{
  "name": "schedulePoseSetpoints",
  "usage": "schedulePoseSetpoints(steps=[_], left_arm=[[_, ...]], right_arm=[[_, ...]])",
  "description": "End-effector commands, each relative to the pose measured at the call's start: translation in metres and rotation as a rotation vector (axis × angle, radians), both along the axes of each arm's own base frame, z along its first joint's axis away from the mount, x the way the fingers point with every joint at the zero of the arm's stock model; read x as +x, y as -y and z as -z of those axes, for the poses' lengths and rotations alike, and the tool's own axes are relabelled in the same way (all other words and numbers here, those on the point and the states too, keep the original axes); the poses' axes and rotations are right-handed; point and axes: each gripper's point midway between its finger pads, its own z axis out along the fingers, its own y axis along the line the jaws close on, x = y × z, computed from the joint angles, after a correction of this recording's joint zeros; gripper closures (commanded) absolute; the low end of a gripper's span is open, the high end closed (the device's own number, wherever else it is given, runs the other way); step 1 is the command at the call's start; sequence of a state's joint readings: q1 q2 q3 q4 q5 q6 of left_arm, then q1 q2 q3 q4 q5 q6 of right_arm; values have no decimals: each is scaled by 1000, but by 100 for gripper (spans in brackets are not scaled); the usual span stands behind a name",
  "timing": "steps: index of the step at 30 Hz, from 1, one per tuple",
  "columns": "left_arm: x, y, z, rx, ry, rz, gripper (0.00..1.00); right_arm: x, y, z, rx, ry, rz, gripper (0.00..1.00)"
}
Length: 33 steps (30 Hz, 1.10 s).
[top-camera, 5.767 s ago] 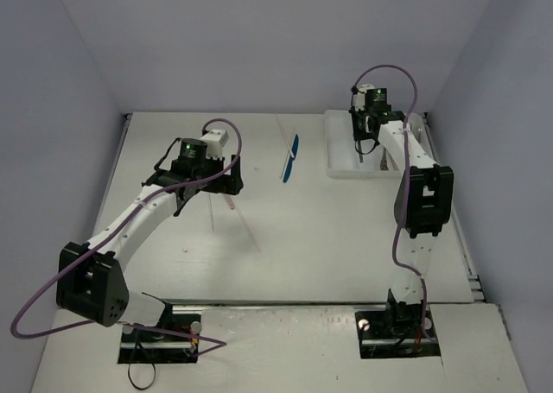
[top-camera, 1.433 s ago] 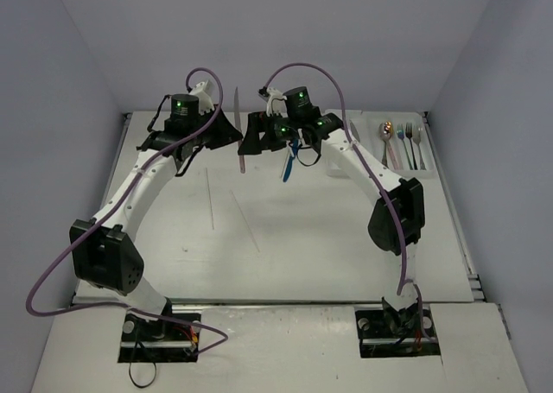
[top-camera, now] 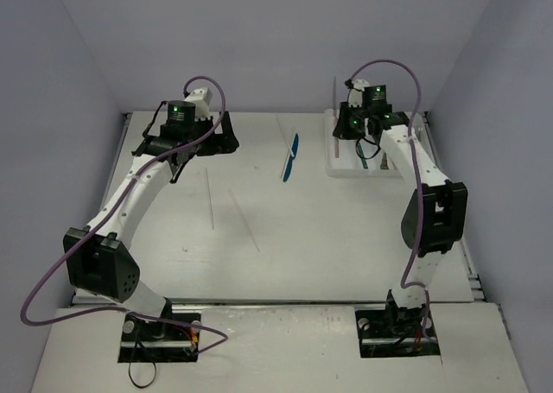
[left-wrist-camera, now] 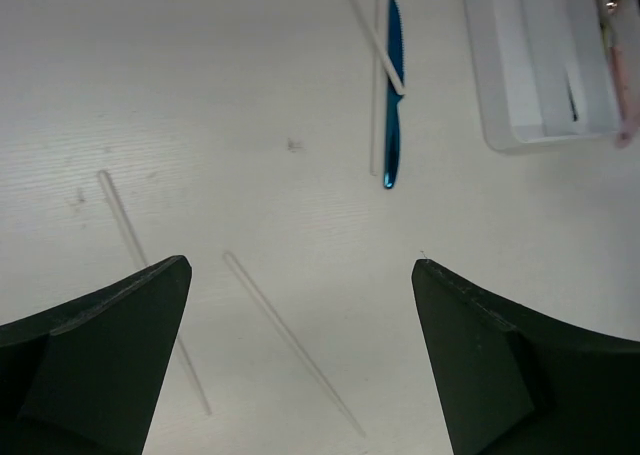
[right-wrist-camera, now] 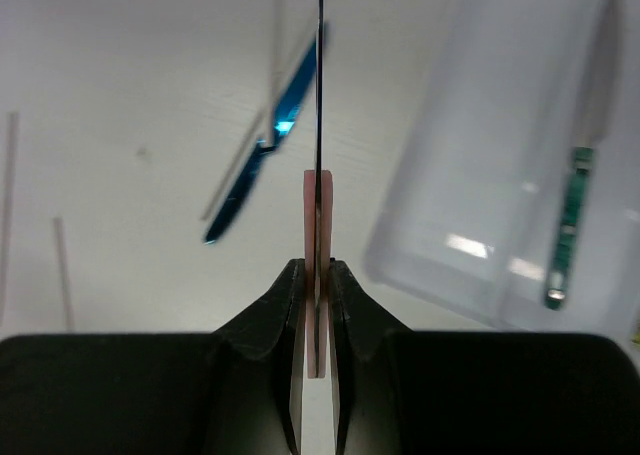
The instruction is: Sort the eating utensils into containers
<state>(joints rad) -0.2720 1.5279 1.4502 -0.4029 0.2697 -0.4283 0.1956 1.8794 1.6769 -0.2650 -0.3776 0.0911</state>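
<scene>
**Cutlery sort, mid-delivery:** The right fingers (right-wrist-camera: 297, 310) are pinched shut on the flat handle of a pink-handled knife (right-wrist-camera: 316, 190). They carry it edge-on at the left side of the white tray (top-camera: 354, 172), which sits in the far right corner of the bench (top-camera: 302, 255). Whether the blade is over the rim or just outside it cannot be told. A teal-handled knife (right-wrist-camera: 572, 215) lies in one long compartment.

The left fingers (top-camera: 212, 142) are spread wide and empty above the bench's far left. Two pale sticks (left-wrist-camera: 285, 335) lie on the surface below them.

The held knife looks light, stiff and smooth. Gripped only at the handle, its long blade could swing in the pinch, so a low, level release into a compartment seems wise.

The blue knife (left-wrist-camera: 391, 95) lies flat mid-bench, well short of the tray, with a white stick (left-wrist-camera: 372, 37) crossing its blade. It is thin and probably slippery, so it is best taken across the handle, clear of that stick.

The sticks look the most fragile and the hardest to lift off a flat surface.

The middle of the bench offers open room. The walls close in on the left, back and right, and the tray sits tight by the right-hand wall. The two arms are well apart.
</scene>
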Motion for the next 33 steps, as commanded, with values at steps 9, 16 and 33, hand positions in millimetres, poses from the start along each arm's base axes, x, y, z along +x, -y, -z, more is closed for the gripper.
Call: schedulePoseSetpoints(steps=[9,16,33], left_arm=[[10,-36,-6,227,104,-50,7],[12,-39,8,254,72,-49,7],[15,-30,50,242,-36,-27,7]], right_arm=[[59,130,21,-245,51,244,100],[73,132,56,-241,-5,248,100],[74,135,96,-246,-81,248,100]])
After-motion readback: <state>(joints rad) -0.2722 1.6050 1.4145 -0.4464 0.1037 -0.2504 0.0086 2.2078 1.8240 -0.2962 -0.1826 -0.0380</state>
